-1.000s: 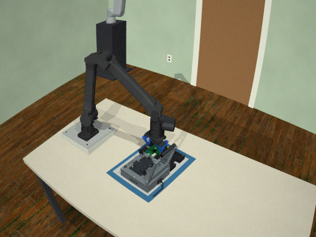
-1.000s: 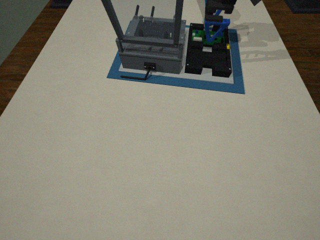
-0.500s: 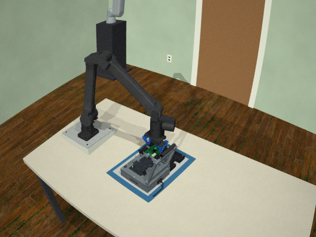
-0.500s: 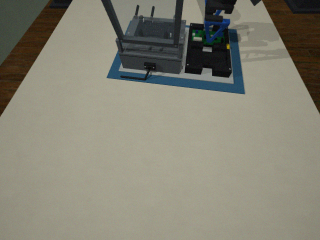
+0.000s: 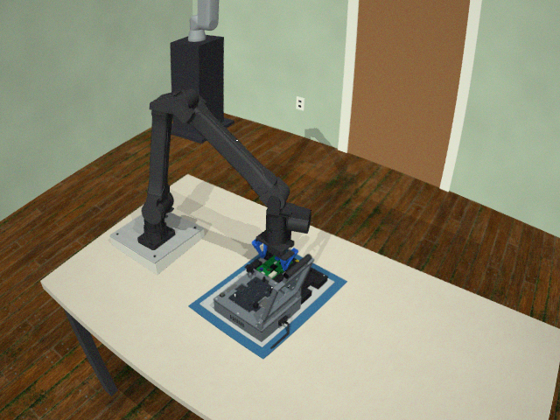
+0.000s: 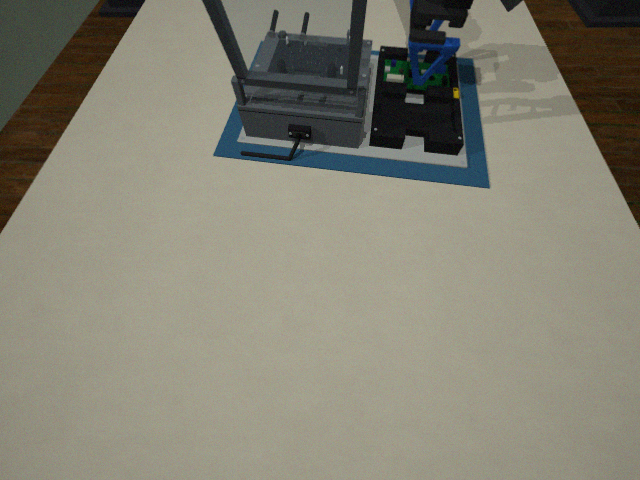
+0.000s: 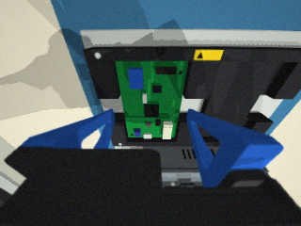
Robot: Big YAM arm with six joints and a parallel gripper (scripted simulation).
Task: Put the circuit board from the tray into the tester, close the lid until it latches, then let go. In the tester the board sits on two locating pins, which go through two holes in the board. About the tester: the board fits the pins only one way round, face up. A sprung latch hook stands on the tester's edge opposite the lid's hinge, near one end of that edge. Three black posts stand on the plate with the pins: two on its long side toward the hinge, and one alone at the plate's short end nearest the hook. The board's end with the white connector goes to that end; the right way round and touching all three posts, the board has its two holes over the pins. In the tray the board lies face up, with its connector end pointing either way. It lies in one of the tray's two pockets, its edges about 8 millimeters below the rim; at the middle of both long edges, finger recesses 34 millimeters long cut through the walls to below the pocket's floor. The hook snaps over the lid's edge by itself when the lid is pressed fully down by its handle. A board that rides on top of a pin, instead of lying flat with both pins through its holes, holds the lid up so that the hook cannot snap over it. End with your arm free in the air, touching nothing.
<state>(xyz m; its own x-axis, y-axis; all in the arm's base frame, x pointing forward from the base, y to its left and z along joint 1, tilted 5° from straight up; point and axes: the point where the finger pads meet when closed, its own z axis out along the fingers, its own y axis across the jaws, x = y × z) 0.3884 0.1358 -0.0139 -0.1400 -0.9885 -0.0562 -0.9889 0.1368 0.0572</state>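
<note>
We have the table (image 5: 407, 316) (image 6: 310, 310) (image 7: 25, 28), and on it the blue-bordered mat (image 5: 221, 329) (image 6: 475, 103) (image 7: 212, 14). Our arm (image 5: 234, 149) reaches over its far part. The tester (image 5: 237, 316) (image 6: 268, 121) (image 7: 174, 157) waits with its lid (image 5: 271, 303) (image 6: 356, 46) up; beside it is the tray (image 5: 314, 277) (image 6: 413, 121) (image 7: 235, 82).

Here's our gripper (image 5: 274, 261) (image 6: 417, 82) (image 7: 150, 113), spread wide over 1 of the 2 pockets, nothing in its grasp! The board (image 5: 267, 266) (image 6: 392, 67) (image 7: 165, 96) lies face up in that pocket, between the fingers in the wrist view, its white connector (image 5: 272, 274) (image 6: 394, 78) (image 7: 167, 130) at the end nearer the tester.

Danger now: if we come down off the 2 finger recesses, the tips could strike the tray walls. Close too high and they'd miss the sunken edges; grip off-centre and the board may tilt or twist. Later, a wrong turn or poor seating against the 3 posts could leave it riding a pin, and the hook won't catch.

As for writing, we can read no brand or words, only a yellow label (image 5: 297, 260) (image 6: 455, 93) (image 7: 216, 55) with a black triangle.
</note>
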